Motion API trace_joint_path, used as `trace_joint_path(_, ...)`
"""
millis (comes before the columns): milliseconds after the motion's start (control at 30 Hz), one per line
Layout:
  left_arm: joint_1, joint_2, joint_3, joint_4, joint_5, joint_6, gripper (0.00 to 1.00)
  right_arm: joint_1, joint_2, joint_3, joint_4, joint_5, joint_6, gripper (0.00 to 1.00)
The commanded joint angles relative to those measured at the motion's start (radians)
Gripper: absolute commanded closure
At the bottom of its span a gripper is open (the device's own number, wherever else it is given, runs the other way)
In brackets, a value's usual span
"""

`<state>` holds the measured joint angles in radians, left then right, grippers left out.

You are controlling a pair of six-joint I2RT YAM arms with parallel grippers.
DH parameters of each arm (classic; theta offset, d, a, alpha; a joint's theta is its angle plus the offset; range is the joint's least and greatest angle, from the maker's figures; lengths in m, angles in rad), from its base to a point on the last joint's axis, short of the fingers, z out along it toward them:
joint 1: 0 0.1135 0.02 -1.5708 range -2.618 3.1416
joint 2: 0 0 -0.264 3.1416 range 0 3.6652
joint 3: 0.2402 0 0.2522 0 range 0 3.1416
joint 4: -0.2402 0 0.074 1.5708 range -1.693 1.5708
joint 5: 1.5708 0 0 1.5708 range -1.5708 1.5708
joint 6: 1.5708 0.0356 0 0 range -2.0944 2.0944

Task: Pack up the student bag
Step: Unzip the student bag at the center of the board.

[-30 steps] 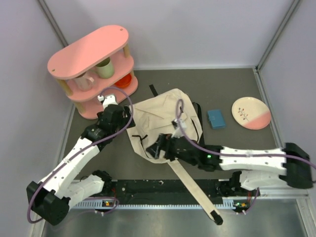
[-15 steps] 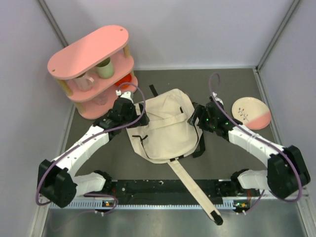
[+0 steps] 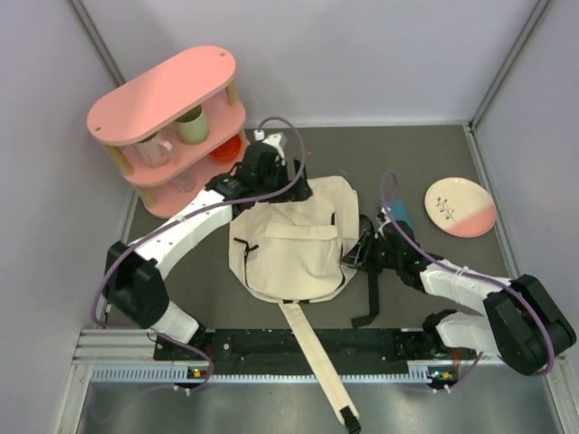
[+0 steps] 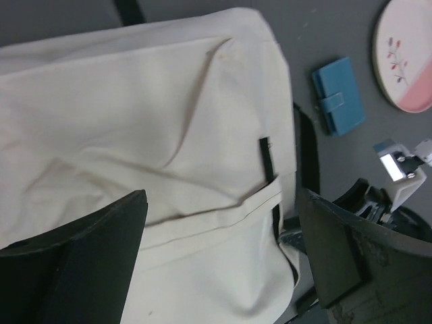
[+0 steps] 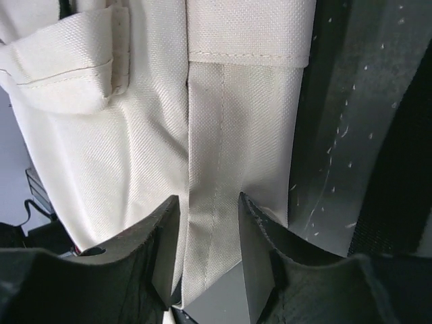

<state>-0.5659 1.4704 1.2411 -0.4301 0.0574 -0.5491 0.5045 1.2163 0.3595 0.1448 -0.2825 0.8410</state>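
Observation:
The student bag (image 3: 294, 244), a cream canvas backpack, lies flat mid-table with its front pocket up. One long cream strap (image 3: 312, 362) trails toward me over the front rail. My left gripper (image 3: 288, 181) hovers open over the bag's far top edge; in the left wrist view its fingers (image 4: 88, 256) straddle the cream canvas (image 4: 135, 121) without touching it. At the bag's right edge, my right gripper (image 3: 355, 258) is low. In the right wrist view it (image 5: 209, 229) is part open around a fold of the bag's side panel (image 5: 216, 135).
A blue wallet (image 4: 337, 96) lies right of the bag, with a pink-and-white plate (image 3: 460, 207) beyond it. A pink two-tier shelf (image 3: 172, 117) holding cups (image 3: 190, 125) stands at the back left. A black strap (image 3: 371, 294) lies on the table beside the right arm.
The left arm has reached back and right to the bag's top. The right gripper moved down to the bag's right edge and partly closed around the canvas. The bag and long strap shifted left.

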Motion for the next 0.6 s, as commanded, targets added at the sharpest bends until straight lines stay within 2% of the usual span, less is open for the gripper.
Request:
trace_joint_path(0, -0.107, 0.163, 0.209, -0.060, -0.045, 0.025, 0.07, 0.017, -0.073, -0.010, 0.041, 0.032, 0.029, 0.55)
trace_joint_path(167, -0.207, 0.270, 0.323, -0.102, -0.128, 0.058, 0.09, 0.016, -0.152, 0.002, -0.075, 0.164, 0.049, 0.52)
trace_joint_path(267, -0.233, 0.343, 0.371, -0.139, -0.158, 0.051, 0.13, 0.017, -0.254, -0.025, -0.172, 0.276, 0.085, 0.51)
trace_joint_path(333, -0.253, 0.383, 0.392, -0.168, -0.204, 0.048, 0.21, 0.016, -0.357, -0.056, -0.217, 0.322, 0.107, 0.51)
trace_joint_path(367, -0.259, 0.392, 0.406, -0.171, -0.217, 0.044, 0.21, 0.016, -0.392, -0.068, -0.223, 0.351, 0.113, 0.49)
trace_joint_path(433, -0.269, 0.419, 0.416, -0.176, -0.229, 0.032, 0.22, 0.014, -0.475, -0.091, -0.243, 0.364, 0.115, 0.49)
trace_joint_path(567, -0.281, 0.481, 0.490, -0.238, -0.284, 0.018, 0.27, 0.016, -0.534, -0.087, -0.293, 0.379, 0.107, 0.48)
